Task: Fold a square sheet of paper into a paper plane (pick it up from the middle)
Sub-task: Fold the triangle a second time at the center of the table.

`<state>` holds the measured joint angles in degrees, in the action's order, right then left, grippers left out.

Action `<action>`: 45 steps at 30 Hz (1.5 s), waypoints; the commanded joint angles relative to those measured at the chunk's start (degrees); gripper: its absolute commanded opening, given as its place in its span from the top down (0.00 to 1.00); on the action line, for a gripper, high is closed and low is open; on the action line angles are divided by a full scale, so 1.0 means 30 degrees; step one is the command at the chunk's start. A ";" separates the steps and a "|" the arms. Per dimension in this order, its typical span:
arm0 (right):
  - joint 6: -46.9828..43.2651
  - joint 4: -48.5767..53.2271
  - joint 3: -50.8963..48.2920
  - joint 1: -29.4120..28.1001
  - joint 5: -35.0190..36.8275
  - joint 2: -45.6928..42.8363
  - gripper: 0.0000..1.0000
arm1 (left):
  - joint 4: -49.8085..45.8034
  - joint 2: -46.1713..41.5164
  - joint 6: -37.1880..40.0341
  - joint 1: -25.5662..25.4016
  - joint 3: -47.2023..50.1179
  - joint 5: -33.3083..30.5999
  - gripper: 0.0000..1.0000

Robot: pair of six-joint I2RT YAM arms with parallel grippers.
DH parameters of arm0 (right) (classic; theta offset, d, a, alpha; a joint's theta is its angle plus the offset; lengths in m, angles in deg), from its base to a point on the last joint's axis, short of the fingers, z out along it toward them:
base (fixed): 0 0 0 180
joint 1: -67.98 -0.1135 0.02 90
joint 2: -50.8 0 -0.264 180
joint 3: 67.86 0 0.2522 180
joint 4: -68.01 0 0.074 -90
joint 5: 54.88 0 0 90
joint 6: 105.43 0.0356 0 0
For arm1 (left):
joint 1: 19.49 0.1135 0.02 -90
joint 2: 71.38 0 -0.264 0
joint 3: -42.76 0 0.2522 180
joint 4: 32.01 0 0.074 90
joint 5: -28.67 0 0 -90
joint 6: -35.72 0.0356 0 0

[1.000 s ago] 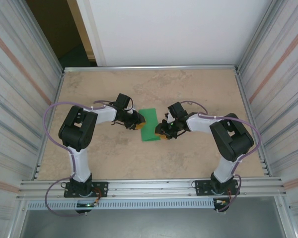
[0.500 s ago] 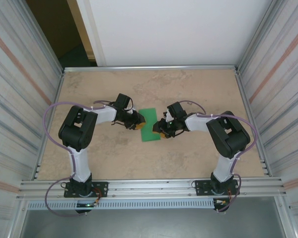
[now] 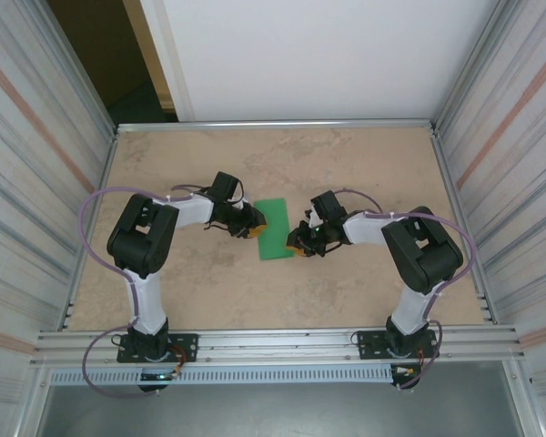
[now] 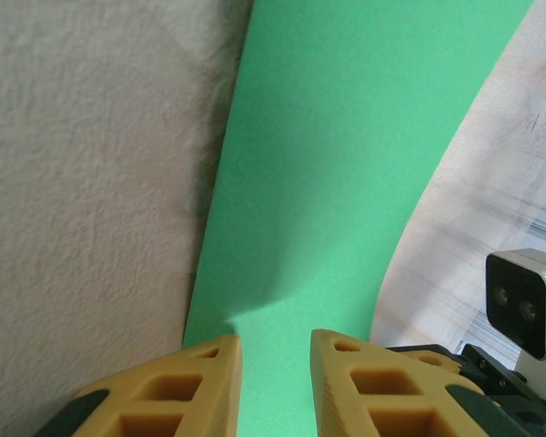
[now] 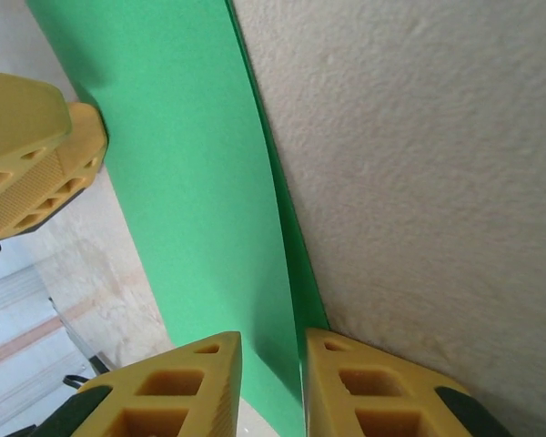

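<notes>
Where the two arms meet mid-frame in the top view, the sheet of paper (image 3: 275, 229) sits on the tan table (image 3: 346, 164): bright green, matte, plain, a folded oblong, slightly bowed. The left gripper (image 4: 275, 341) straddles its left long edge and the right gripper (image 5: 271, 339) the opposite edge, where two layers show. Both sets of jaws stand narrowly apart around the paper; cannot tell if either truly pinches it.

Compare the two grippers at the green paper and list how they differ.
The left gripper sits at the paper's left edge; the right gripper sits at its right edge, closer to the near corner. In the left gripper's gap lies plain flat green; in the right gripper's gap runs a layered paper edge, with bare table beside it. Both are yellow, slightly open and low at the paper.
</notes>
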<state>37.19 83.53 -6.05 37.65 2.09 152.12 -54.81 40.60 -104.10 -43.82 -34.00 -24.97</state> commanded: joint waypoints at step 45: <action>0.0209 0.2536 0.0944 0.0181 -0.0574 -0.1827 0.98 | -0.3600 0.1936 0.3535 -0.0198 -0.2876 -0.1073 0.86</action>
<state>38.32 90.94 -5.87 38.70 1.82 147.31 -61.87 45.08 -94.84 -44.00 -41.96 -25.91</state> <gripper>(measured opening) 0.064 0.139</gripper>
